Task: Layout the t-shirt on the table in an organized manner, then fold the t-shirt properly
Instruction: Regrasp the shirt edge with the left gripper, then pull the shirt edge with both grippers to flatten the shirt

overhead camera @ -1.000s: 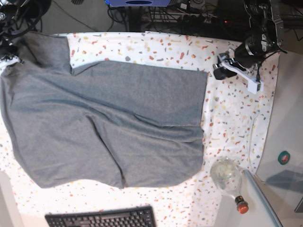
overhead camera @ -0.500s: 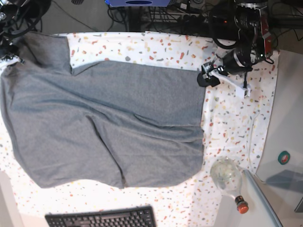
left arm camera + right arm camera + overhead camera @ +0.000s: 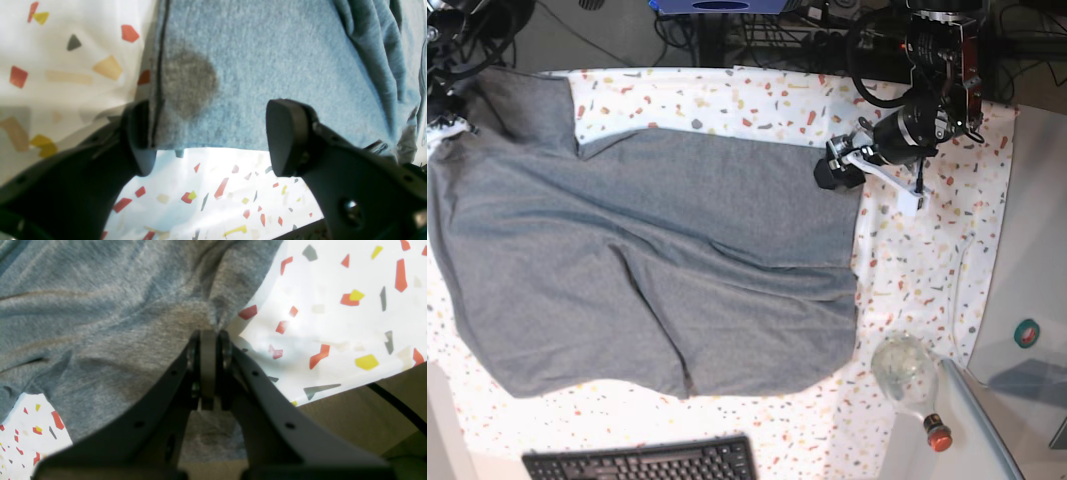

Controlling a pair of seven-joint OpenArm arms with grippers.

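The grey t-shirt point(image 3: 647, 260) lies spread over most of the speckled table point(image 3: 927, 260), with creases near its middle. My left gripper point(image 3: 832, 170) is at the shirt's top right corner. In the left wrist view the left gripper point(image 3: 213, 140) is open and straddles the shirt's hemmed edge point(image 3: 233, 66); one finger point(image 3: 140, 140) touches the hem and the other finger point(image 3: 287, 136) stands apart. At the shirt's far left end, my right gripper point(image 3: 208, 336) is shut on a bunched fold of the t-shirt point(image 3: 116, 323) near the table's edge.
A black keyboard point(image 3: 642, 462) lies at the front edge. A round glass bottle with an orange cap point(image 3: 907, 375) rests at the front right. A plain grey side surface with a green roll point(image 3: 1026, 332) is on the right. Cables run behind the table.
My left arm has swung left from the bare cloth onto the shirt's top right corner. The right arm and the shirt have stayed still.
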